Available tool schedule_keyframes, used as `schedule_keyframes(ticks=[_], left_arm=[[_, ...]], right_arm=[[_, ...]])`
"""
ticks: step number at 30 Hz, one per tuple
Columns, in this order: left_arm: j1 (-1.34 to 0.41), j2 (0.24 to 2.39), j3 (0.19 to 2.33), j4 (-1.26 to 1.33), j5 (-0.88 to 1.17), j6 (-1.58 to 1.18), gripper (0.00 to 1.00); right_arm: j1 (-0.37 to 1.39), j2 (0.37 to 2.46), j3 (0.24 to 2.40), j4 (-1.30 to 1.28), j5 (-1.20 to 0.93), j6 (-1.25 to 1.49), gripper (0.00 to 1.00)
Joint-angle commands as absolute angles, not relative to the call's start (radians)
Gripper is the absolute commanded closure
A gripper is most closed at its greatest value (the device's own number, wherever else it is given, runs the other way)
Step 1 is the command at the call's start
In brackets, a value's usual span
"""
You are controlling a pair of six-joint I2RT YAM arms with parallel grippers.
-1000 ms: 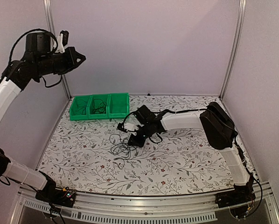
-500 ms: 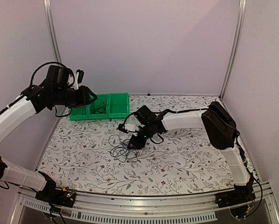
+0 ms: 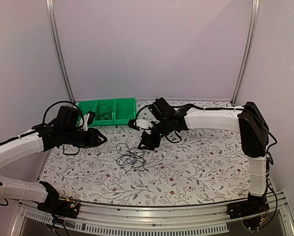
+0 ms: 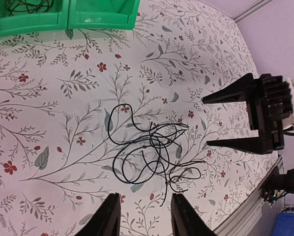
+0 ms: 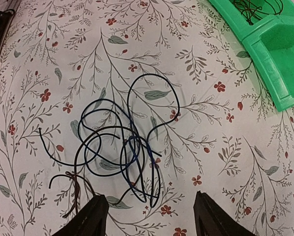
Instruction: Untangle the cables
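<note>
The left gripper (image 4: 144, 204) and right gripper (image 5: 149, 196), partly open and empty, face the thin black tangled cables (image 5: 122, 142) between them, seemingly for opposing pulls.

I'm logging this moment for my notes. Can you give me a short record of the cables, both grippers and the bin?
cables: tangled bundle lying on the table, ungripped
left gripper: open, pointed at the bundle, apart from it
right gripper: open, beside the bundle, apart from it
bin: green, at the table's far left, a wire in its middle compartment
</note>
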State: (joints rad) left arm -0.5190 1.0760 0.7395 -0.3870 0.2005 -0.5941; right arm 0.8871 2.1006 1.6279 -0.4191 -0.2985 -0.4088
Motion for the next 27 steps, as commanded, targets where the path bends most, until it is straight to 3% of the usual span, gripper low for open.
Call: schedule_keyframes(ticks=[1, 7, 13, 19, 23, 27], left_arm=[[-0.544, 1.115, 0.687, -0.290, 0.265, -0.591, 0.66], [-0.551, 1.158, 0.635, -0.209, 0.291, -0.613, 0.66], [-0.553, 1.238, 0.635, -0.130, 0.304, -0.615, 0.66], [-0.552, 1.336, 0.649, -0.038, 0.316, -0.628, 0.66], [-0.553, 1.444, 0.674, 0.099, 0.311, -0.635, 0.66], [-0.568, 1.637, 0.789, 0.186, 0.358, -0.641, 0.66]], right_arm=[[0.882, 2.021, 1.598, -0.470, -0.289, -0.452, 0.38], [0.906, 2.015, 1.612, -0.558, -0.445, -0.509, 0.53], [0.928, 2.087, 1.647, -0.559, -0.441, -0.465, 0.49], [0.928, 2.167, 1.704, -0.566, -0.417, -0.454, 0.55], [0.928, 2.197, 1.730, -0.583, -0.441, -0.458, 0.66], [0.928, 2.169, 1.739, -0.587, -0.452, -0.462, 0.91]])
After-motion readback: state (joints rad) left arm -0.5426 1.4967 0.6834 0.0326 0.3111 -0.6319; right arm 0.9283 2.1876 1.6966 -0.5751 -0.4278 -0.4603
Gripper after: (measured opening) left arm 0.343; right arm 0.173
